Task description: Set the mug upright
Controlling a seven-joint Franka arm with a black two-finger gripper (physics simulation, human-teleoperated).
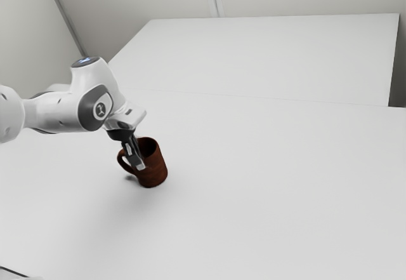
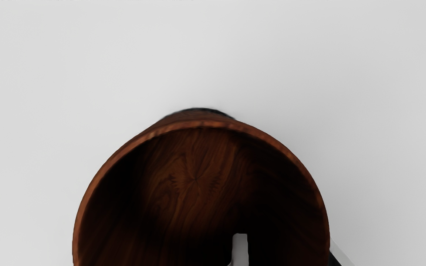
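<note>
Exterior view: mug (image 1: 153, 171) mouth-up, long axis nearly upright; whether the end effector (image 1: 140, 163) is clamped, I cannot tell.

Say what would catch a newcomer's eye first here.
Probably the dark reddish-brown wooden mug against the pale grey table, its looped handle toward the exterior view's left. Next, the white jointed arm entering from that side, its black two-finger gripper at the mug. In the wrist view, the mug's round mouth looms large.
</note>
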